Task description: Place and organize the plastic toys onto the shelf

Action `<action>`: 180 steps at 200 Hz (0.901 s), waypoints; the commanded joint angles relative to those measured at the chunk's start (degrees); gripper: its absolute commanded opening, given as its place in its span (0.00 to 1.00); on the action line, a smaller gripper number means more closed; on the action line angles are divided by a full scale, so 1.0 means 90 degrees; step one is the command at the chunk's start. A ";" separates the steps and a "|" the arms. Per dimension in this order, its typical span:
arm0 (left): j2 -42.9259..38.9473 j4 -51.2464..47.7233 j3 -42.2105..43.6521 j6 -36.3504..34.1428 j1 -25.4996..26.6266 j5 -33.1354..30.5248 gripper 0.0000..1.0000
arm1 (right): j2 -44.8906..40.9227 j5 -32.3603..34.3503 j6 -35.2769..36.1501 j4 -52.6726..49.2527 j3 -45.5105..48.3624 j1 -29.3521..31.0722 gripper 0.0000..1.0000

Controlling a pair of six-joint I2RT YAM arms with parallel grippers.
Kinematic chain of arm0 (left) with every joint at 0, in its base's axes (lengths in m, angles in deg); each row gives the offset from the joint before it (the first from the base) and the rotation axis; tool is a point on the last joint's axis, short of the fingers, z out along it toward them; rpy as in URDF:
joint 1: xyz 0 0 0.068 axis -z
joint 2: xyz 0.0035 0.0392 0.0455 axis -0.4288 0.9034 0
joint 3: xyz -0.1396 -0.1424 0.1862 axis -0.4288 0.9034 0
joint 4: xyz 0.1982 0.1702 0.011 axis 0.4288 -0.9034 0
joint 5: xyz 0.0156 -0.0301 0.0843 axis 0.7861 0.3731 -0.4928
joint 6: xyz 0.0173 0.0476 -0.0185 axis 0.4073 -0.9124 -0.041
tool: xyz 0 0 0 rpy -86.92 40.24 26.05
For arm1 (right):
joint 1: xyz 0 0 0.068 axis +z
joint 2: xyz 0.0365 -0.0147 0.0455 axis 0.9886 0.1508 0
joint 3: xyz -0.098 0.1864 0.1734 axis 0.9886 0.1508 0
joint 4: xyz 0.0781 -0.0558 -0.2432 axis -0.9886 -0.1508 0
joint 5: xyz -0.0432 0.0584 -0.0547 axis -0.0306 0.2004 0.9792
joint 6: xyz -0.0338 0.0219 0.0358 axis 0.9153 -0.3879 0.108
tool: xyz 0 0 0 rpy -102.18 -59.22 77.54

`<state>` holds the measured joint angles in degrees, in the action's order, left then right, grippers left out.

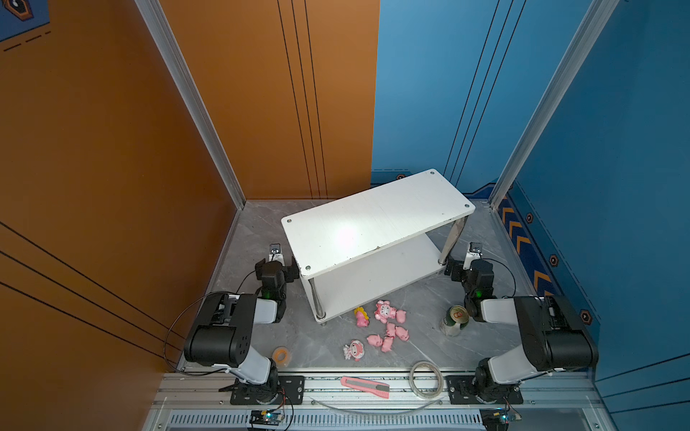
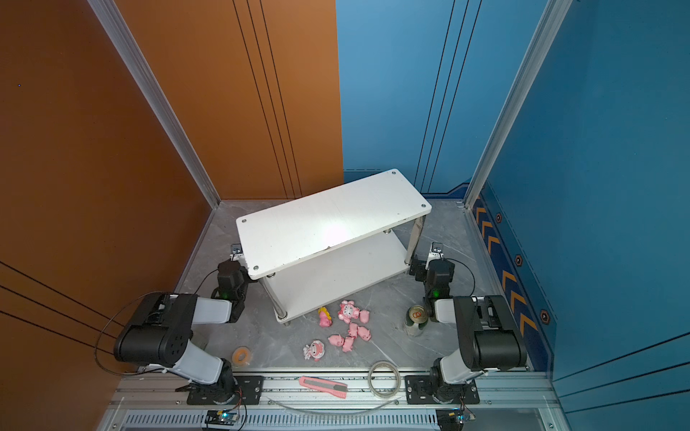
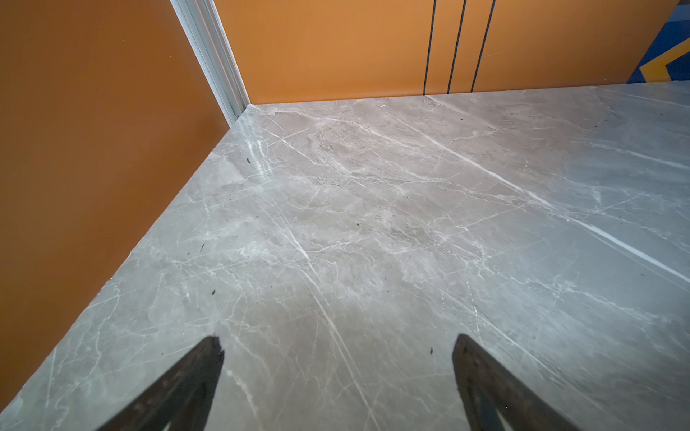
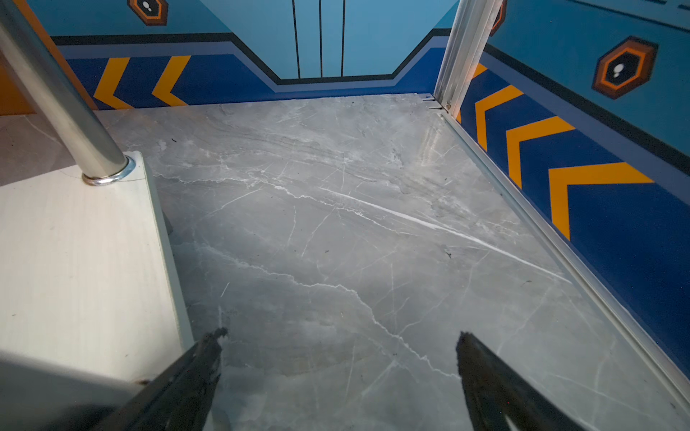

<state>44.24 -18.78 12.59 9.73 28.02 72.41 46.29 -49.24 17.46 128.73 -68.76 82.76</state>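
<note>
Looking at small pink plastic toys (image 1: 384, 328), strewn loose on the grey marble-look table (image 1: 317, 347) just in front of the white two-tier chrome-legged shelf (image 1: 373, 220), not yet shelved. Flanked at either end by the left end effector (image 3: 336, 347) and right end effector (image 4: 339, 343), both spread wide and empty, likely parked clear for a first reach. Can't read any label on the green can (image 1: 453, 321) nearby.

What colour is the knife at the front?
The knife is pink, clearest in a top view.
</note>
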 commanded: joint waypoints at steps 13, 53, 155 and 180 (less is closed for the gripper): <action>0.0060 0.0075 -0.0047 0.0071 0.0078 0.0122 0.98 | 0.0031 -0.0220 0.0007 -0.0070 -0.0124 0.0024 1.00; 0.0063 0.0074 -0.0043 0.0071 0.0074 0.0127 0.98 | 0.0031 -0.0241 -0.0010 -0.0070 -0.0116 0.0011 1.00; 0.0022 0.0038 -0.0019 0.0228 -0.0313 0.1111 0.98 | 0.0033 -0.0270 -0.0021 -0.0079 -0.0117 -0.0013 1.00; 0.0032 0.0040 -0.0052 0.0111 -0.0276 0.1288 0.98 | 0.0031 -0.0282 -0.0020 -0.0065 -0.0114 -0.0013 1.00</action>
<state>44.24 -18.78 12.59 10.80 25.38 80.12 46.29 -50.11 17.46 128.73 -68.76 82.50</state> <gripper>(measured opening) 0.976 0.999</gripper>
